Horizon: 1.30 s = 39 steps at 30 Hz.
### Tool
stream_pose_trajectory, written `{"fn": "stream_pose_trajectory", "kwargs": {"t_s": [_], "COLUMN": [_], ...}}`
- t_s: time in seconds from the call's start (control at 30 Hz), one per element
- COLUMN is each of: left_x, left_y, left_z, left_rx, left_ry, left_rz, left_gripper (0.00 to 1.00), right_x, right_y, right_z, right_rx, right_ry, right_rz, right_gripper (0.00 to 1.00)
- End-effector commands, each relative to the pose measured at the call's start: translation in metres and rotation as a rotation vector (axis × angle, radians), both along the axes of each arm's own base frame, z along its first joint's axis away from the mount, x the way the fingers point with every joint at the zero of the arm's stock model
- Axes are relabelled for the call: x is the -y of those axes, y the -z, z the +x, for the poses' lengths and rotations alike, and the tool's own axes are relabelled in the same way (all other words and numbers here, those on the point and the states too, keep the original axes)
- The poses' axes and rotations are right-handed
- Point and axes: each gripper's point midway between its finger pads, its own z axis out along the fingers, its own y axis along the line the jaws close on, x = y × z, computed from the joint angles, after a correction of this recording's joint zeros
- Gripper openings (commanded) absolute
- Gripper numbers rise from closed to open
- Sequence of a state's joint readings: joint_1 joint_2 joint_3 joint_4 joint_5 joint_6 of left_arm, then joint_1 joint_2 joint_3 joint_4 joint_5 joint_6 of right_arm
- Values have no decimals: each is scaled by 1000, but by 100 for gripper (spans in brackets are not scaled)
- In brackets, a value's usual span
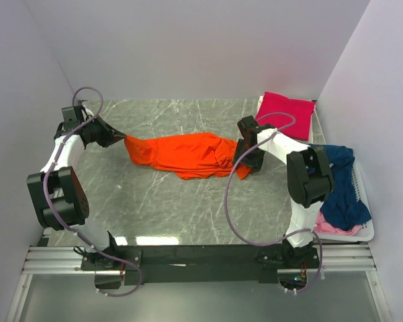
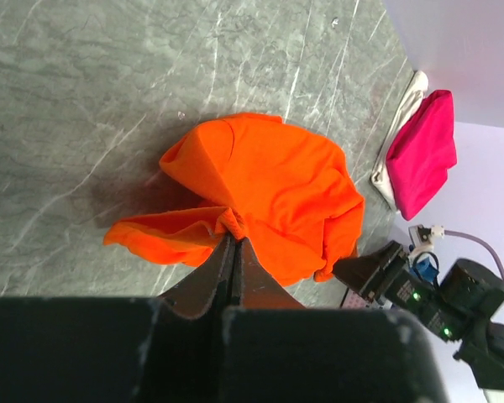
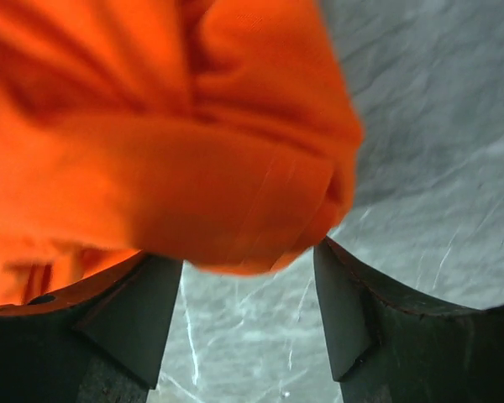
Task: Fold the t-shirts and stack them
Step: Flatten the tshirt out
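One t-shirt of the four looked finished: the magenta-pink t-shirt [image 1: 285,107] lay folded in a neat rectangle at the far right corner of the bench [image 1: 161,208], resting on a flat white thing [image 1: 260,107] that I could not identify. The orange t-shirt [image 1: 188,153] was the one in hand, lying crumpled and drawn out left to right across the middle of the bench, not yet folded. The left jaws were pressed together, pinching the shirt's left end. The right jaws stood spread at the shirt's right end, with a rolled edge of orange cloth lying between them unsqueezed. By my judgement the work was at an early stage: this shirt needed flattening, folding and stacking, and two more remained. The white plastic basket [image 1: 364,231] sat at the right edge of the bench. The navy blue t-shirt [image 1: 339,184] was draped in a loose heap over it, and the pale pink t-shirt [image 1: 332,228] showed beneath the navy one at the basket's near end.
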State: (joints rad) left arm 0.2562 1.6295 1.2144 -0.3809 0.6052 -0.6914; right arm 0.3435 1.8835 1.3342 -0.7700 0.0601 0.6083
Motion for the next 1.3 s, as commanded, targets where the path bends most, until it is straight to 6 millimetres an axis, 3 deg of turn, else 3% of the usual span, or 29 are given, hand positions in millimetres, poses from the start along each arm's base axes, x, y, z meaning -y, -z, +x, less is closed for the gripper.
{"fn": "stream_pose_trajectory", "kwargs": {"t_s": [0.0, 0.1, 0.13, 0.2, 0.23, 0.27, 0.33, 0.37, 0.43, 0.47, 0.5, 0.53, 0.6, 0.63, 0.7, 0.73, 0.77, 0.83, 0.9, 0.93, 1.03, 1.2, 1.27], "left_x": [0, 0, -1, 0, 0, -2, -3, -5, -4, -5, -4, -3, -2, 0, 1, 2, 2, -1, -4, -8, -16, -25, -30], "left_y": [-16, -17, -18, -23, -29, -37, -52, -65, -86, -106, -118, -135, -165, -177, -205, -231, -232, -245, -255, -258, -261, -252, -249], "left_z": [6, 7, 9, 12, 16, 21, 31, 38, 45, 53, 56, 58, 60, 59, 53, 36, 36, 22, 10, 0, -14, -19, -20], "left_rx": [60, 63, 68, 77, 94, 117, 158, 192, 232, 295, 310, 349, 421, 448, 524, 594, 588, 636, 656, 664, 647, 593, 582], "left_ry": [27, 25, 23, 15, 13, 7, -9, -18, -31, -31, -46, -36, -41, -33, -32, -32, -37, -52, -67, -85, -123, -169, -187], "left_rz": [23, 15, 13, 0, -2, -4, -26, -33, -83, -88, -123, -138, -173, -184, -197, -207, -219, -223, -251, -252, -234, -206, -213], "left_gripper": [0, 0, 0, 0, 0, 0, 0, 0, 0, 0, 0, 0, 0, 0, 0, 0, 0, 0, 0, 0, 0, 0, 0], "right_x": [3, -2, -5, -9, -9, -7, -1, -1, 10, 12, 18, 22, 33, 38, 48, 59, 61, 68, 75, 80, 90, 101, 102], "right_y": [0, 8, 9, 5, 1, -9, -26, -51, -79, -116, -135, -168, -209, -239, -274, -331, -332, -369, -392, -412, -445, -478, -481], "right_z": [24, 29, 34, 38, 40, 47, 51, 63, 67, 81, 85, 92, 95, 96, 94, 82, 82, 67, 59, 44, 22, 2, 1], "right_rx": [47, 34, 48, 53, 58, 84, 99, 158, 191, 279, 313, 372, 458, 516, 593, 726, 729, 840, 927, 992, 1113, 1211, 1220], "right_ry": [26, 17, 12, 4, 1, 4, 0, -5, -5, -6, 0, -9, 1, -2, 6, 28, 34, 52, 75, 87, 107, 117, 119], "right_rz": [29, 90, 113, 162, 166, 172, 163, 172, 152, 153, 142, 131, 92, 78, 41, 23, 14, 13, 8, 12, 4, -25, -29], "right_gripper": [70, 60, 43, 25, 5, 0, 0, 0, 0, 0, 0, 0, 0, 0, 0, 0, 0, 0, 0, 0, 0, 0, 0]}}
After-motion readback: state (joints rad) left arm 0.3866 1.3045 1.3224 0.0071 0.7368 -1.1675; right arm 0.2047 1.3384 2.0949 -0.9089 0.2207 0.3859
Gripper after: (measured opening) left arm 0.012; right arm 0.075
